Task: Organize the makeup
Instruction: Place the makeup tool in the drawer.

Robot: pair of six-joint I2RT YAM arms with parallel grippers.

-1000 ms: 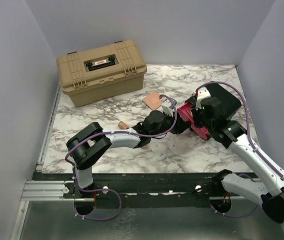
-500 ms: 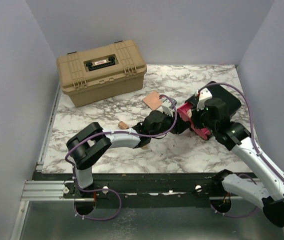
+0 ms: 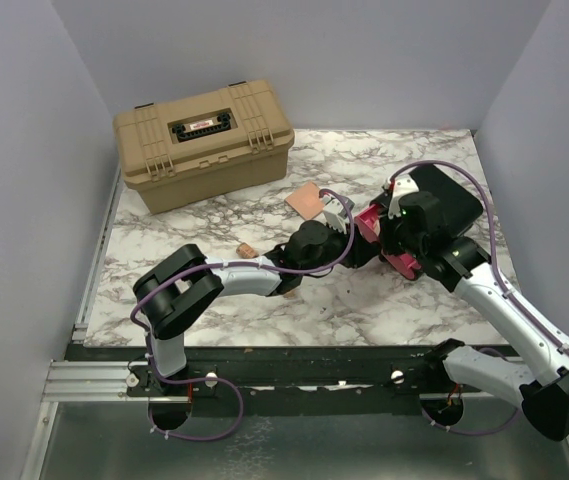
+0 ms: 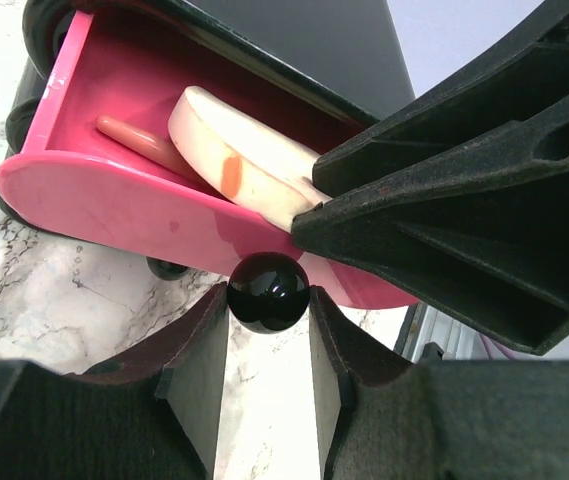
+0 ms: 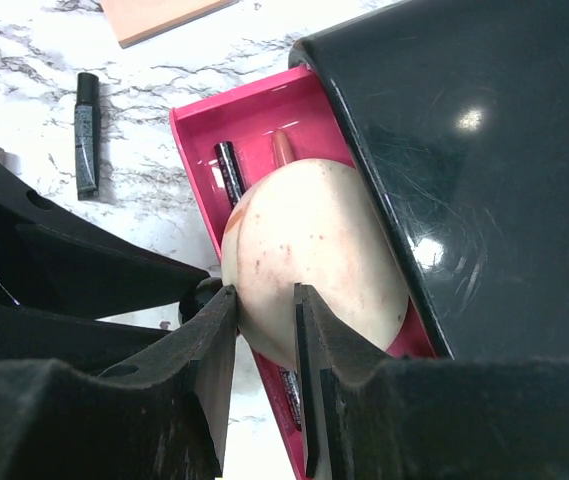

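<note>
Now beware of jamming the round peach compact (image 5: 314,240), propped aslant in the open pink drawer (image 4: 114,200) at the right, against the black box (image 5: 464,150) by shoving the knob (image 4: 267,290), clamped in the left claw (image 4: 267,300), with the right claw (image 5: 264,295), barely parted, hold unclear, just above it.

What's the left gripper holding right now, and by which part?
The left gripper pinches the black knob on the front of the pink drawer, one finger on each side.
</note>
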